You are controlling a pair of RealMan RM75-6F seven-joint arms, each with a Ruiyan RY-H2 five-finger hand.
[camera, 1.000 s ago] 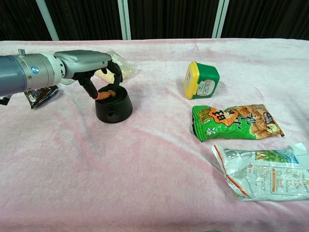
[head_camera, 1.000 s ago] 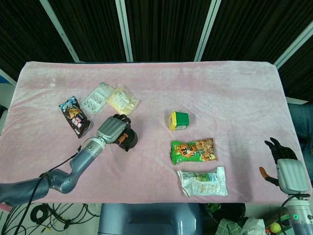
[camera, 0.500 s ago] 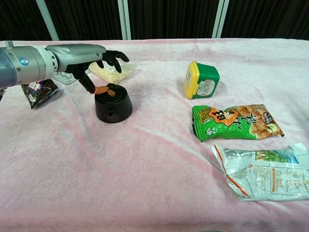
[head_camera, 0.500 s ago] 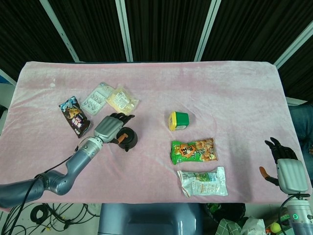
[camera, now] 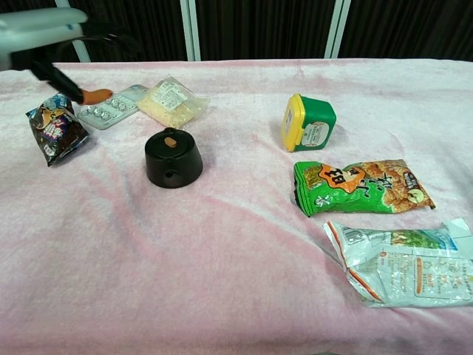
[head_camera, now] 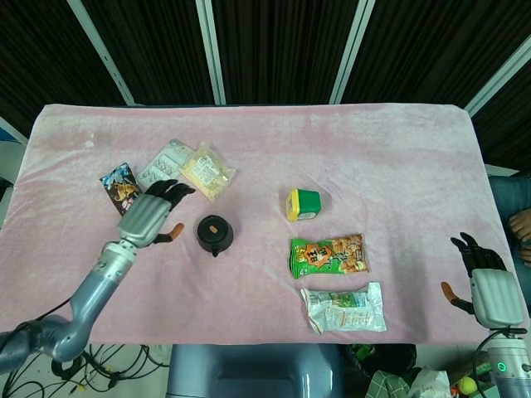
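Note:
A small black teapot (head_camera: 215, 234) with a brown knob stands alone on the pink cloth (head_camera: 249, 141); the chest view shows the teapot (camera: 174, 158) untouched. My left hand (head_camera: 148, 217) hovers just left of it, fingers spread and holding nothing. In the chest view the left hand (camera: 52, 37) is raised at the top left corner, above the dark snack packet (camera: 57, 132). My right hand (head_camera: 489, 288) hangs over the table's right front corner, fingers apart and empty.
Behind the left hand lie a dark snack packet (head_camera: 123, 190), a clear blister pack (head_camera: 163, 162) and a yellowish bag (head_camera: 206, 171). To the right are a green-and-yellow tub (head_camera: 304, 204), a green snack bag (head_camera: 328, 254) and a white-green pouch (head_camera: 343, 308).
My left hand has let go of the teapot, lifted and drawn back to the left. The teapot stays where it was. The right hand has not moved.

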